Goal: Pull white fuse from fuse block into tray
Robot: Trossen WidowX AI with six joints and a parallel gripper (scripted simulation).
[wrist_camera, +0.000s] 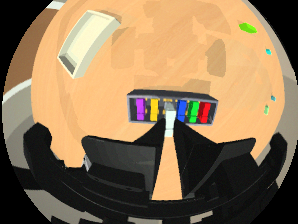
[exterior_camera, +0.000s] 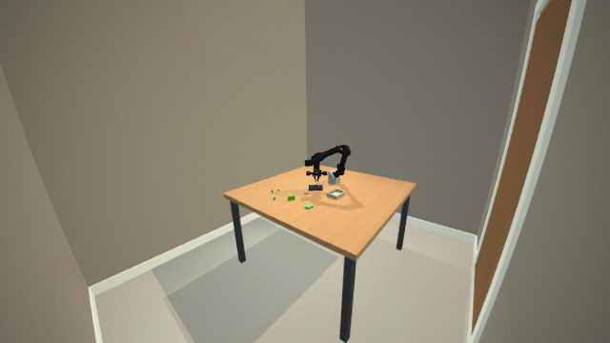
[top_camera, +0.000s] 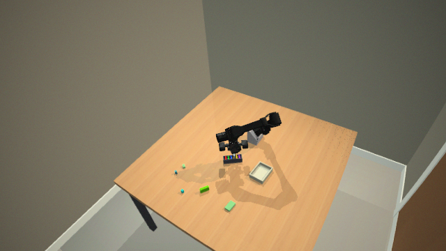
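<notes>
My gripper (top_camera: 234,153) (exterior_camera: 316,183) (wrist_camera: 169,122) is shut on the white fuse (wrist_camera: 170,118), above the fuse block (top_camera: 233,161) (exterior_camera: 315,188) (wrist_camera: 195,95). The fuse points down. Gold contacts of its slot show beside its lower end in the wrist view, so it looks lifted out, a small way above the block. The purple fuse (wrist_camera: 141,109) and yellow fuse (wrist_camera: 154,109) stand in the block on one side; the blue fuse (wrist_camera: 182,110), green fuse (wrist_camera: 194,111) and red fuse (wrist_camera: 205,112) stand on the other. The pale tray (top_camera: 256,178) (wrist_camera: 102,42) shows no fuse in it.
A bright green block (top_camera: 204,189) (exterior_camera: 291,197) (wrist_camera: 248,28) and a light green block (top_camera: 230,206) (exterior_camera: 309,206) lie on the table (top_camera: 279,223). Small cyan bits (top_camera: 182,191) and a small pale green bit (top_camera: 183,166) lie to the left in the top view.
</notes>
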